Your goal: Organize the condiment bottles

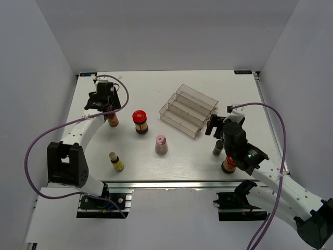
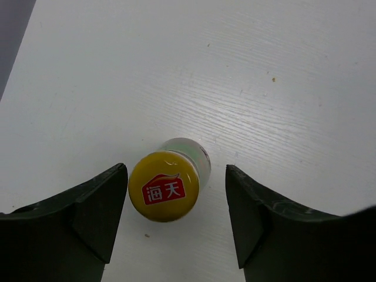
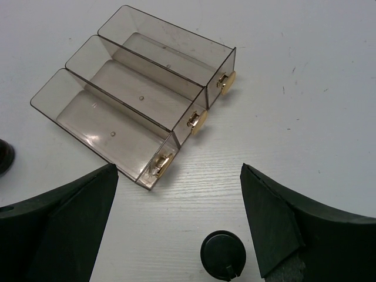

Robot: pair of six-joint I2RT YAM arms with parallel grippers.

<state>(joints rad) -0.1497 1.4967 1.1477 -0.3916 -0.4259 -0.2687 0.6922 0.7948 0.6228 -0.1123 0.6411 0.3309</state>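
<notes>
My left gripper (image 1: 109, 113) is open and hangs over a slim yellow-capped bottle (image 1: 113, 121). In the left wrist view its cap (image 2: 164, 185) sits between the open fingers (image 2: 94, 211), close to the left one, without touching. My right gripper (image 1: 213, 125) is open and empty beside the clear rack (image 1: 187, 110). The small black-capped bottle (image 1: 217, 148) stands close to it and shows low in the right wrist view (image 3: 223, 255). A red-lidded jar (image 1: 140, 121), the pink-capped shaker (image 1: 161, 145) and a second yellow-capped bottle (image 1: 116, 161) stand mid-table. Another red-lidded jar (image 1: 228, 165) is partly hidden under my right arm.
The stepped rack (image 3: 141, 100) has three empty tiers with gold clips on its end. It lies angled at the back right of the white table (image 1: 171, 83). Grey walls close in the sides. A dark object (image 3: 3, 157) shows at the right wrist view's left edge.
</notes>
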